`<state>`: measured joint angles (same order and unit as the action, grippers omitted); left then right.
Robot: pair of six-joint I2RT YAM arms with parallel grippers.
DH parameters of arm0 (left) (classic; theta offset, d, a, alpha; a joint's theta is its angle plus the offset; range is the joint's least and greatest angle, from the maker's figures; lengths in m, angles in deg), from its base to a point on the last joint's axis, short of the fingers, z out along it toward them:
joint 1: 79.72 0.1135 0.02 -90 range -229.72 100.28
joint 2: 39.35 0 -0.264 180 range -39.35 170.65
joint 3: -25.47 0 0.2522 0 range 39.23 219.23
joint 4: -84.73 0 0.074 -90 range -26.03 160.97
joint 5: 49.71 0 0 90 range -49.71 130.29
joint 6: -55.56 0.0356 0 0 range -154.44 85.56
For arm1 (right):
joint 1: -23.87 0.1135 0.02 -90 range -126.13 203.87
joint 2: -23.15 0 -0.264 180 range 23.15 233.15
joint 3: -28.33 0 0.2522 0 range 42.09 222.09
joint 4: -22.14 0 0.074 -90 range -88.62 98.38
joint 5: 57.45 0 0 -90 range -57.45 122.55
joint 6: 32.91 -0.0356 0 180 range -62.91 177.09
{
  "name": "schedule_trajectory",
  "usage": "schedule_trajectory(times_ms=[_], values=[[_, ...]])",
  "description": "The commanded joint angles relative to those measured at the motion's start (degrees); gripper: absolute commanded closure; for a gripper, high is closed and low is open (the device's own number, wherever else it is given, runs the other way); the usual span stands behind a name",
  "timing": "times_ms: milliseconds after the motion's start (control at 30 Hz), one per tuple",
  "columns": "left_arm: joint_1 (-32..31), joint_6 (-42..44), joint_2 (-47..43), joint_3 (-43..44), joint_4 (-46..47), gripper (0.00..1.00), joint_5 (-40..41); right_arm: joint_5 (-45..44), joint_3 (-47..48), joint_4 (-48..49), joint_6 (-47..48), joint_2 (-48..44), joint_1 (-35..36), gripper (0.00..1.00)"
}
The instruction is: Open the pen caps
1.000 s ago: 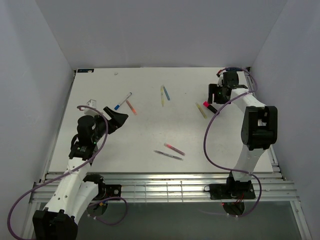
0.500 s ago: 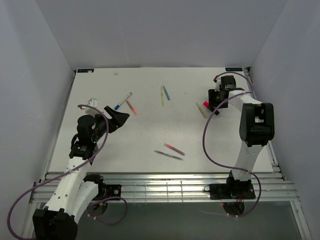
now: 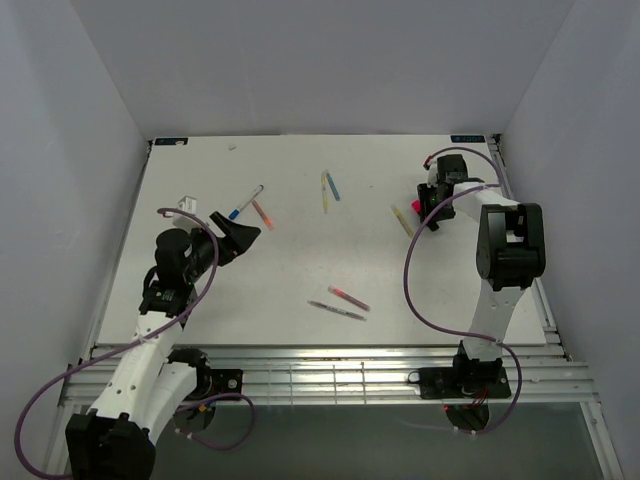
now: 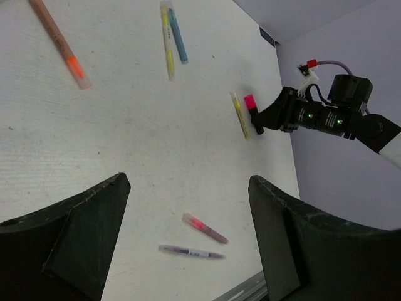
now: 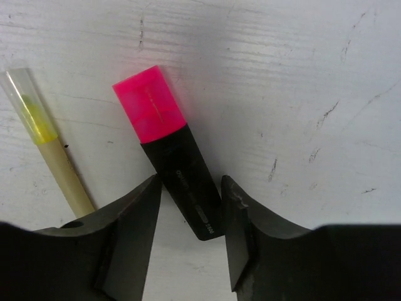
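Observation:
A highlighter with a black barrel and a pink cap (image 5: 150, 103) lies on the table at the far right; its cap also shows in the top view (image 3: 413, 207) and the left wrist view (image 4: 249, 101). My right gripper (image 5: 190, 188) is low over it, jaws narrowly open on either side of the black barrel, with a slim gap still showing. A yellow pen (image 5: 44, 144) lies just left of it. My left gripper (image 4: 188, 179) is wide open and empty, held above the table's left side (image 3: 240, 235).
More capped pens lie about: a blue-capped one (image 3: 245, 203) and an orange one (image 3: 263, 214) at the left, a yellow (image 3: 324, 190) and blue (image 3: 333, 187) pair at the centre back, and a pink one (image 3: 349, 298) and a dark one (image 3: 336, 310) near the front. A small white object (image 3: 182, 203) sits far left.
My right gripper has drawn slightly nearer and come down around the highlighter's black barrel. The left arm has hardly moved.

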<state>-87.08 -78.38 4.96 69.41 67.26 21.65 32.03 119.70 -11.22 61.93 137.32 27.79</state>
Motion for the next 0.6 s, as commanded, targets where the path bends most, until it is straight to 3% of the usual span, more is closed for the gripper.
schedule_trajectory(times_ms=[0,67,267,433,567], values=[[-0.4,-0.1,0.8,0.1,1.8,0.12,-1.4,-0.4,-1.2,-0.4,1.0,0.9,0.8,0.54],[-0.4,-0.1,1.4,0.3,1.9,0.13,-2.3,-0.1,-1.2,-0.6,1.0,1.1,0.9,0.67],[-0.4,-0.2,6.7,1.8,5.2,0.18,-7.5,2.3,-2.9,0.9,-0.3,0.0,1.2,0.92],[-1.3,-0.3,16.4,6.2,7.9,0.27,-14.1,4.5,-4.0,2.5,-4.4,-4.2,1.5,0.92],[-4.2,0.0,24.8,11.9,10.2,0.29,-16.9,7.5,-5.3,3.1,-7.5,-9.7,3.5,0.92]])
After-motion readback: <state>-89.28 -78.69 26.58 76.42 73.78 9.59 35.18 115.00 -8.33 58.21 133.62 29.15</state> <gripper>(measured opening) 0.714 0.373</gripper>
